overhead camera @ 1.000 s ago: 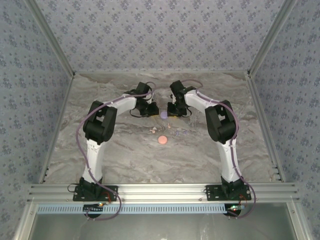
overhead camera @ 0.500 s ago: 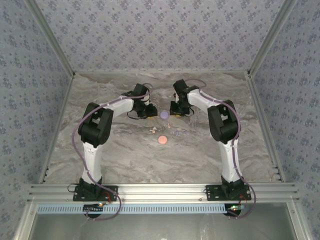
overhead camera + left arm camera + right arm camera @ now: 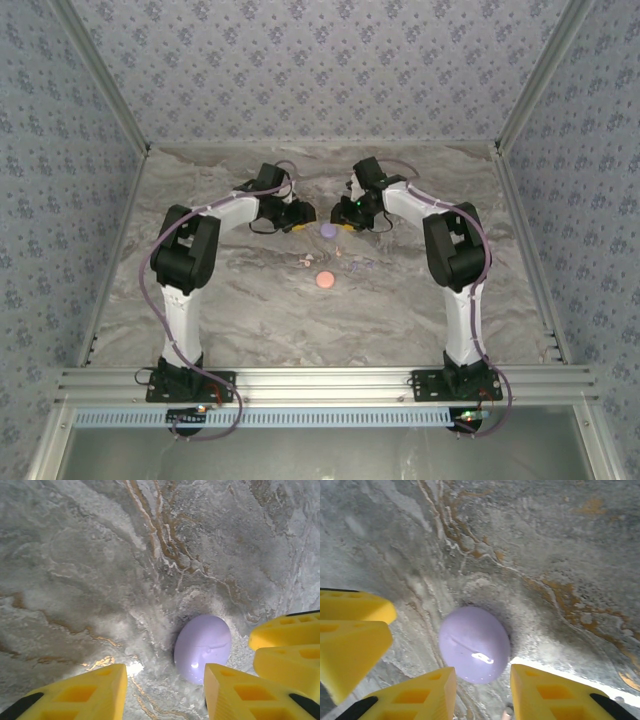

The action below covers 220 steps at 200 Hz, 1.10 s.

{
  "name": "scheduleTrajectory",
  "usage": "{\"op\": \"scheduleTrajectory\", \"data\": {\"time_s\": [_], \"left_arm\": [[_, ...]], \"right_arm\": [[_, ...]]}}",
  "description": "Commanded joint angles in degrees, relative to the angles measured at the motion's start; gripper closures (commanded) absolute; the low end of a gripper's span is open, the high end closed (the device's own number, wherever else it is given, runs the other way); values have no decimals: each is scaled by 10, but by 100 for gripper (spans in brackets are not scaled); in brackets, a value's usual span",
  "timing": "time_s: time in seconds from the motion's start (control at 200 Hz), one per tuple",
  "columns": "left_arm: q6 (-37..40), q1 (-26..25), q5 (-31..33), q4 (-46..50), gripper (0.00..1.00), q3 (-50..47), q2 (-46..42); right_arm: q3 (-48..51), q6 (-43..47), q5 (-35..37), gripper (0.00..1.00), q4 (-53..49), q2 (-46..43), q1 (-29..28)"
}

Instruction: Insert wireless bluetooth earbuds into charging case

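Now the left gripper [image 3: 165, 680] is hovering with jaws parted and empty, the lilac case [image 3: 202, 641] lying just past its fingertips. The right gripper [image 3: 482, 674] is facing it across the case, likewise spread and holding nothing. Nearer the bases, the earbuds [image 3: 305, 262] are lying loose on the table [image 3: 200, 290], near the pink case [image 3: 324, 280].

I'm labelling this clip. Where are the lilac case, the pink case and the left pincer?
lilac case [image 3: 202, 647]: left wrist view, middle of its domed top.
pink case [image 3: 323, 279]: top external view, centre of its round face.
left pincer [image 3: 165, 681]: left wrist view, gap midway between its fingertips.
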State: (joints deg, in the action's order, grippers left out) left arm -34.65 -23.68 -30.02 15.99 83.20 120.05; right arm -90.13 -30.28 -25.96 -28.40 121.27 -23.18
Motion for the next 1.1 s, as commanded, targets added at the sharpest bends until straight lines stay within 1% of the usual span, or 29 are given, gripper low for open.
{"op": "scheduleTrajectory", "data": {"time_s": [0.0,0.235,0.545,0.805,1.094], "left_arm": [[-10,-2,-29,-18,56,-1,3],[-16,-2,-43,-25,56,-1,15],[-17,-4,-55,-27,56,3,28],[-22,-16,-61,-29,55,5,39],[-45,-22,-80,-53,55,6,53]], "right_arm": [[1,-21,-24,65,11,10,-2],[2,-23,-21,69,7,20,-2],[7,-26,-17,72,7,31,0],[17,-29,-5,76,8,33,1],[32,-29,-4,79,13,34,6]]}}
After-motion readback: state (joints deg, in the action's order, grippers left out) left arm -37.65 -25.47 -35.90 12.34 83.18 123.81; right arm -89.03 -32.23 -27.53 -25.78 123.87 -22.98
